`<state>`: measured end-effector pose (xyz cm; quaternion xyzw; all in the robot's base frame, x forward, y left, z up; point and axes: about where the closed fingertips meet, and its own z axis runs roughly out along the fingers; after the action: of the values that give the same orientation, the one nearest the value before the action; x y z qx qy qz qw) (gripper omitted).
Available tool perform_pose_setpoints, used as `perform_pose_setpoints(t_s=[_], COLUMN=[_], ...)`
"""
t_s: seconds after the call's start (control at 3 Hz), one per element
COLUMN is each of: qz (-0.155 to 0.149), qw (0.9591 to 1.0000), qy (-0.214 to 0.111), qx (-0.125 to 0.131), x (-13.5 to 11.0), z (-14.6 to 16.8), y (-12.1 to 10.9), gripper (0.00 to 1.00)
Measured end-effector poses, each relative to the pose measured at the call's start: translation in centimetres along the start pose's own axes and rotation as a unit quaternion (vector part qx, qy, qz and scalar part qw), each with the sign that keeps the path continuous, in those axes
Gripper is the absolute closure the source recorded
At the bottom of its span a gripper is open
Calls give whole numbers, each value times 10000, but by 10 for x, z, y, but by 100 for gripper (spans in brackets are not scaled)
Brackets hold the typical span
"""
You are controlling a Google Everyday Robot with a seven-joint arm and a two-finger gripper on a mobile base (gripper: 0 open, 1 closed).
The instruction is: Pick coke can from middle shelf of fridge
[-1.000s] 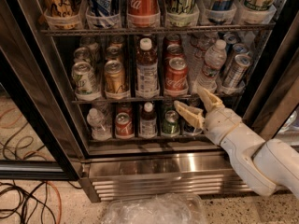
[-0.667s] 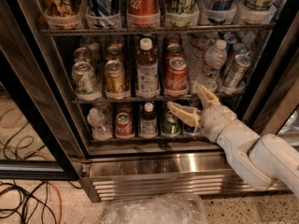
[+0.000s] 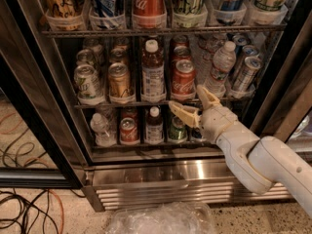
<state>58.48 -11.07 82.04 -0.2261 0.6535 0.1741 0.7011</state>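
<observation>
The fridge (image 3: 161,182) stands open with several wire racks of drinks. On the middle shelf (image 3: 97,104) the short red coke can (image 3: 183,79) stands in a white cup-tray, right of a juice bottle (image 3: 153,72). A taller red Coca-Cola can (image 3: 148,1) stands on the rack above. My gripper (image 3: 191,102) is open, its tan fingers (image 3: 184,114) spread just below and in front of the coke can, at the shelf's front edge. It holds nothing. The white arm (image 3: 253,160) comes in from the lower right.
A gold can (image 3: 120,81) and a green-white can (image 3: 87,83) stand left on the middle shelf. Water bottles (image 3: 220,66) and tilted cans lie at its right. The lower shelf holds small cans and bottles (image 3: 129,130). Cables (image 3: 29,208) and a plastic bag (image 3: 161,218) lie on the floor.
The gripper has moved slightly left, from below and a bit right of the coke can to just below the can. Nothing else has moved.
</observation>
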Motion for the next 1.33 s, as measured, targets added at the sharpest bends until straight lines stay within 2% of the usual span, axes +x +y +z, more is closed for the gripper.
perform_pose_setpoints(t_s=[0.67,1.33], qz=[125,84], qw=[9998,9994], qy=[-16,-26], qx=[175,335], x=[-7,-8], z=[23,38], y=[0,-7], gripper=[33,35])
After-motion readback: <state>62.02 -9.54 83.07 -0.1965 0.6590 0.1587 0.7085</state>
